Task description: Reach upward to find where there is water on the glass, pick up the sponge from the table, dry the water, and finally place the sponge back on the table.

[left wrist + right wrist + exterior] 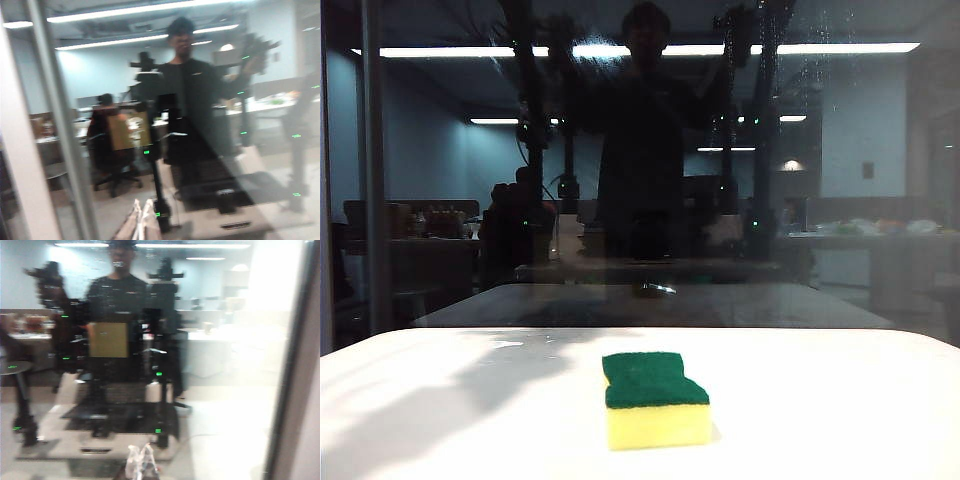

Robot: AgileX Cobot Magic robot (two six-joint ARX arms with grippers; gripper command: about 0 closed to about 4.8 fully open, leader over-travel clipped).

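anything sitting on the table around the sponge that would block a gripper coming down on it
Nothing visible does. The sponge lies alone on the white table, green side up, with bare tabletop on every side. Both grippers, left and right, are raised facing the glass, away from the sponge.

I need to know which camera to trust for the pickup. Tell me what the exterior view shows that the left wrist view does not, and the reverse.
Only the exterior view shows the sponge, green side up, lying untouched on the white table, and pale water streaks high on the right of the pane. Only the left wrist view shows the left gripper, pale tips low in frame, aimed at the pane. Both show the glass, its grey frame bar and the dim reflected room.
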